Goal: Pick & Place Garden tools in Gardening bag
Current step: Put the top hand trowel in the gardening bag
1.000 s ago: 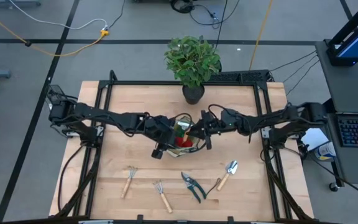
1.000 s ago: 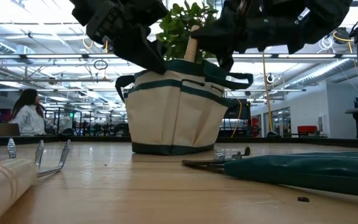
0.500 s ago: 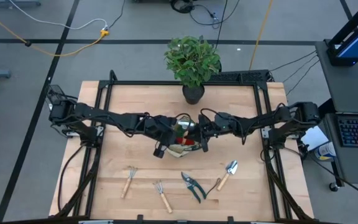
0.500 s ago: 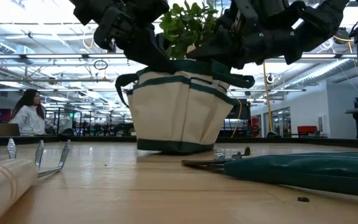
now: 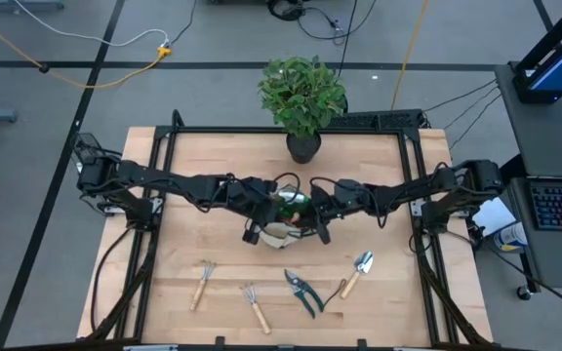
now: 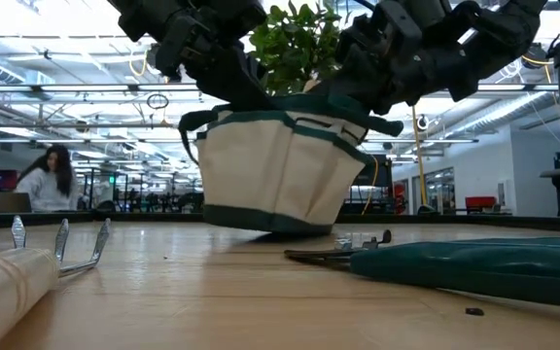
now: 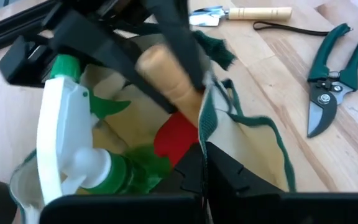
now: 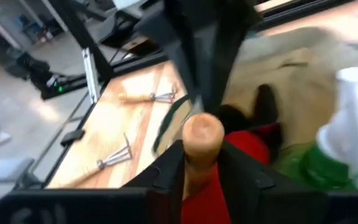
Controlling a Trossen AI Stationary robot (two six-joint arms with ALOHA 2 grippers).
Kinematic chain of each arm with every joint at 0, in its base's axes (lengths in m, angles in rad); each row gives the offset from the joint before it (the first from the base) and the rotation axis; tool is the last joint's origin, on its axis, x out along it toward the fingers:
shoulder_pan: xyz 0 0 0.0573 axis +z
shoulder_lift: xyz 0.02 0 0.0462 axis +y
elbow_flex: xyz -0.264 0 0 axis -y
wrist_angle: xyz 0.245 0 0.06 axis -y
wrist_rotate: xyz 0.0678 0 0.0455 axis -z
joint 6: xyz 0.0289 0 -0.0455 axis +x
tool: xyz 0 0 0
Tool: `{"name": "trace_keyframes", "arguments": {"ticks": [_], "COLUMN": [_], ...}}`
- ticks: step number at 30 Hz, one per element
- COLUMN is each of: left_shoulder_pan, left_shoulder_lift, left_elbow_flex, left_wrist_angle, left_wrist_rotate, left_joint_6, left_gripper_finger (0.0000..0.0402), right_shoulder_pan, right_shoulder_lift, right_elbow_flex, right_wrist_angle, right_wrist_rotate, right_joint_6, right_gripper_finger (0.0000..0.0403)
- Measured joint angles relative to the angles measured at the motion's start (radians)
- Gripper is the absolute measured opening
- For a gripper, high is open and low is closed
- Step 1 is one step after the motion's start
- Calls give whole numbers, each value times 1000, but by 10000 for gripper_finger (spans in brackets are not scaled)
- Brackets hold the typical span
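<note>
Wooden handle (image 8: 199,144) in right claw (image 8: 199,177), over bag (image 6: 280,165)

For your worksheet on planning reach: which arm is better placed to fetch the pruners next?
Probably the right. The pruners lie on the right gripper's side of the bag, and the left gripper would have to cross the bag.

Wooden worktop (image 5: 379,175): bag (image 5: 283,229) mid-table, potted plant (image 5: 302,97) far edge; fork (image 5: 202,283), rake (image 5: 255,307), pruners (image 5: 302,292), trowel (image 5: 355,273) along near side.
</note>
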Motion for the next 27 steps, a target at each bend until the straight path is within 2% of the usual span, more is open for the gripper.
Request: {"name": "trace_keyframes", "arguments": {"ticks": [7,12,16,20,24,27], "left_shoulder_pan": [1,1,1,1,1,2], "left_shoulder_lift": [-1,-1,-2,-2,-2,-2], "left_elbow_flex": [0,0,0,0,0,0], "left_wrist_angle": [-17,-33,-46,-46,-17,-7], "left_wrist_rotate": [-9,-8,-6,-4,-16,-17], "left_joint_6": [-4,-6,-8,2,8,20], "left_gripper_finger": [7,3,9,4,11,5], "right_shoulder_pan": [1,-20,-36,-38,-16,-6], "right_shoulder_lift": [-38,-124,-212,-254,-203,-119], "right_elbow_flex": [-3,-3,-2,-2,0,-2], "right_wrist_angle": [16,-55,-115,-84,-46,4], "right_wrist_rotate": [-11,-1,3,37,139,134], "right_joint_6": [-50,-118,-158,-214,-240,-259], "right_gripper_finger": [168,196,199,190,172,147]}}
